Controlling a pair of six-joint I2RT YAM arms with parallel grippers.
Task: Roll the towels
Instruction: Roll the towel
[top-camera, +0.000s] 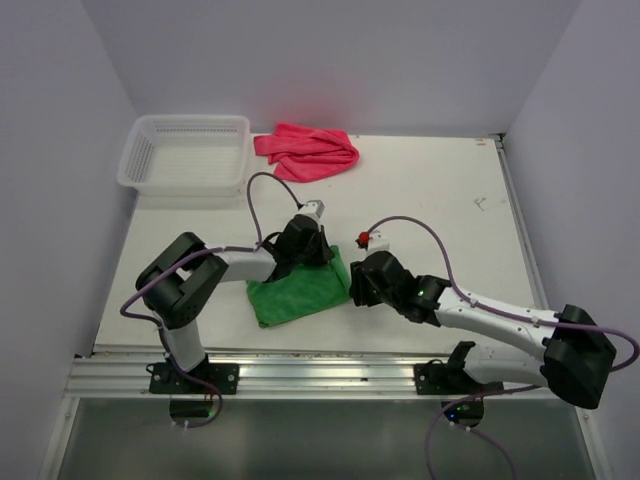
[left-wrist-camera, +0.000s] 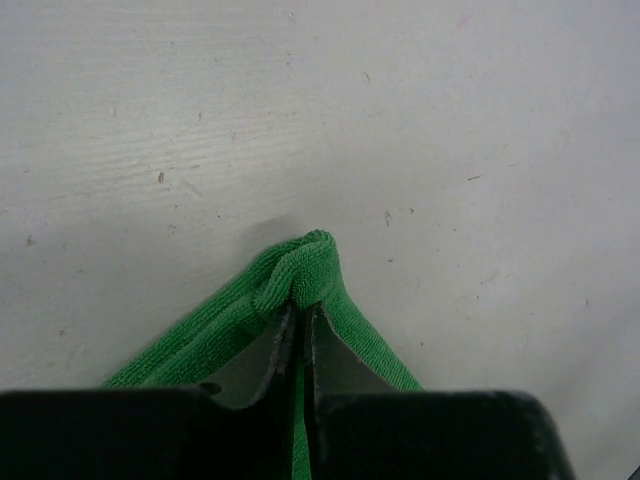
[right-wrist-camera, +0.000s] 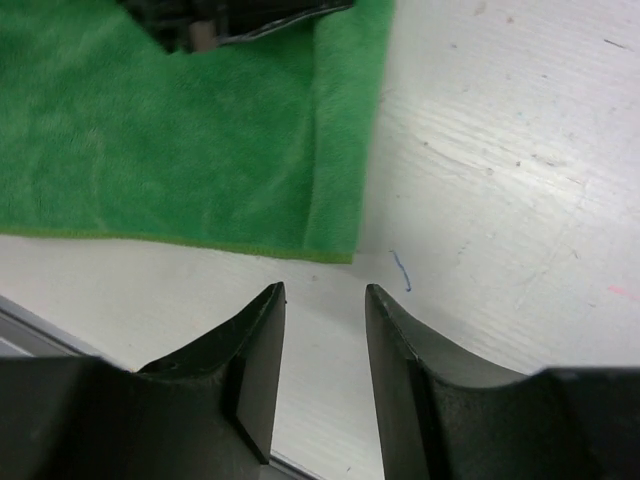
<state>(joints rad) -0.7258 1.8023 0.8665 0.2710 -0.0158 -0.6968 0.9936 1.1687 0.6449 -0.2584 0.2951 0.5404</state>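
we see the green towel (right-wrist-camera: 180, 150) as soft fleecy cloth, matt, with a short nap and a denser hemmed edge. the pink towel (top-camera: 306, 150) looks equally fuzzy. the table (left-wrist-camera: 450, 120) is matt white, scuffed and speckled. the basket (top-camera: 182, 186) is white plastic mesh. the right gripper (right-wrist-camera: 325, 292) has smooth black fingers with a dull sheen.

Quick count: two fleecy cloth towels total. That's one bright green towel (top-camera: 298, 290) right at the left gripper (left-wrist-camera: 303, 310) and one crumpled pink-red towel (top-camera: 308, 151) well beyond both grippers. One white plastic mesh basket (top-camera: 185, 152), out past the left gripper too. Two black two-finger grippers, counting the right gripper (right-wrist-camera: 325, 300). One white table (top-camera: 430, 200) under both.
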